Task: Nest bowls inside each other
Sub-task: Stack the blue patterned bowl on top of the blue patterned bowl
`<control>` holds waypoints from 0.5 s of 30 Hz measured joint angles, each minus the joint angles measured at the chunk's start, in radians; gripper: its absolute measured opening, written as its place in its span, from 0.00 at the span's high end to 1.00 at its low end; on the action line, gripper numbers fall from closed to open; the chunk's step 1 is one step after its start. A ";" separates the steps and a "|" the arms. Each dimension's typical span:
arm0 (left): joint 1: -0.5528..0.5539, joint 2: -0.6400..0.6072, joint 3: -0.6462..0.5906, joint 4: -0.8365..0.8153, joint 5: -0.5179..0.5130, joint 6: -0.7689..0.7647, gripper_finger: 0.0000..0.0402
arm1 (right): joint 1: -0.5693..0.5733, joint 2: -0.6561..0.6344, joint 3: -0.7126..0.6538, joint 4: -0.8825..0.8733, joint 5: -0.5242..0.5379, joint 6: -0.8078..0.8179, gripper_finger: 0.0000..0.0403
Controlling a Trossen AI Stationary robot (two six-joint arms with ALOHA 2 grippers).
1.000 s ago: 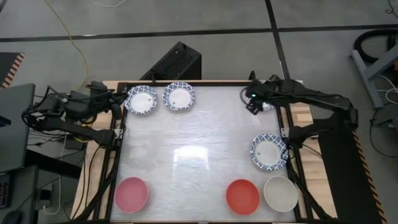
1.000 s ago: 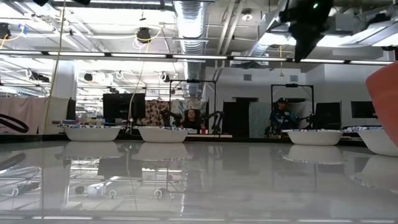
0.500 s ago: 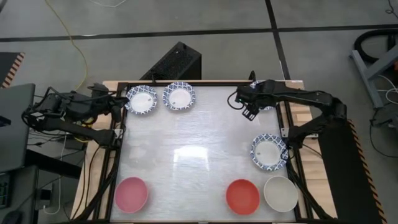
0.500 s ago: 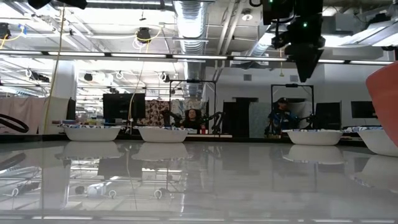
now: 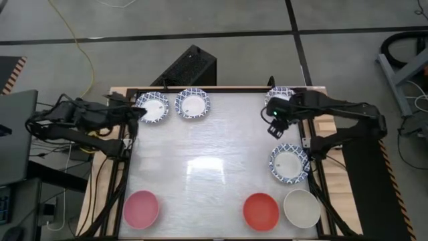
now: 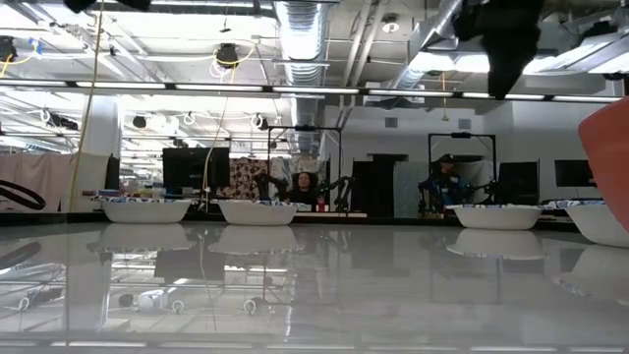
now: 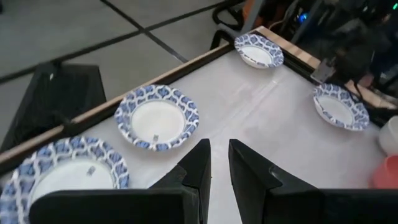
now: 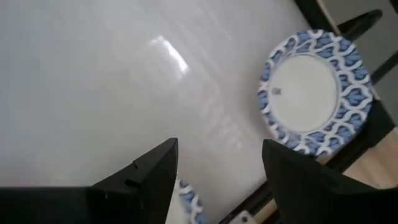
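I am swinging my right gripper (image 5: 275,127), fingers spread and empty, back from mid-table toward the blue-rimmed bowl (image 5: 289,164) by the right rail, now just beyond it. My left gripper (image 5: 137,112), nearly pressed together, is nosing nearer the far-left bowl (image 5: 152,108). Nothing is nested yet.

Glossy white tabletop (image 5: 214,167), mirror-smooth, throwing back ceiling lights in the low view. Pale bare wood border (image 5: 323,124) at 3 o'clock. Matt black metal frame rail (image 5: 127,161) at 9 o'clock. Smooth glazed-looking blue-patterned bowls (image 7: 157,117); satin pink bowl (image 5: 141,207) at 7 o'clock. Matt black plastic-looking left gripper (image 7: 216,163) fingers.
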 joint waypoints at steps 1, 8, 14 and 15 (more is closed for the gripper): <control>0.000 0.021 0.000 0.026 0.000 0.028 0.88 | 0.022 -0.008 0.000 -0.016 -0.002 0.021 0.37; 0.004 0.162 -0.001 0.146 0.133 0.118 0.88 | 0.172 -0.043 0.000 -0.123 -0.090 0.166 0.37; 0.032 0.199 -0.001 0.210 0.381 0.110 0.88 | 0.336 -0.055 0.000 -0.108 -0.098 0.269 0.37; 0.034 0.199 -0.001 0.236 0.425 0.121 0.88 | 0.363 -0.054 0.000 -0.101 -0.098 0.286 0.37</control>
